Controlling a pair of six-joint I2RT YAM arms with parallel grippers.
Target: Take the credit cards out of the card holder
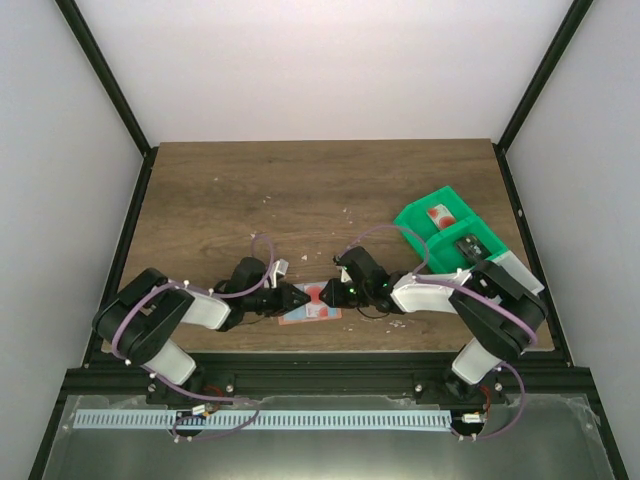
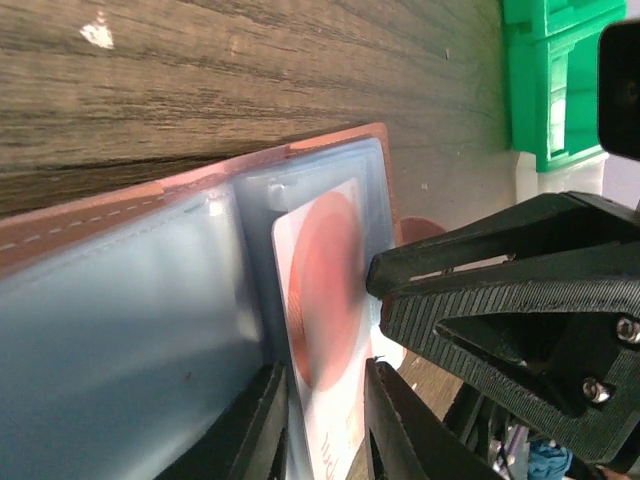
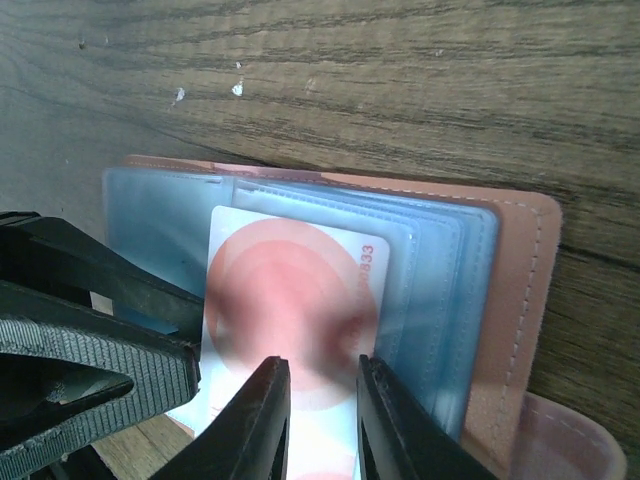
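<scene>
The card holder (image 1: 308, 314) lies open near the table's front edge, tan-pink outside (image 3: 525, 290) with blue lining (image 2: 120, 310). A red and white card (image 3: 290, 285) sticks partway out of a blue pocket; it also shows in the left wrist view (image 2: 325, 260). My left gripper (image 1: 298, 297) and right gripper (image 1: 334, 293) meet over it, tip to tip. The left gripper (image 2: 323, 375) stands narrowly open with the card's edge between its fingers. The right gripper (image 3: 321, 365) is narrowly open above the card's face. No blue card shows.
A green compartment tray (image 1: 412, 218) stands at the right. It holds a red and white card (image 1: 438, 214) and a dark card (image 1: 468, 243). White specks dot the wood. Black frame rails border the table.
</scene>
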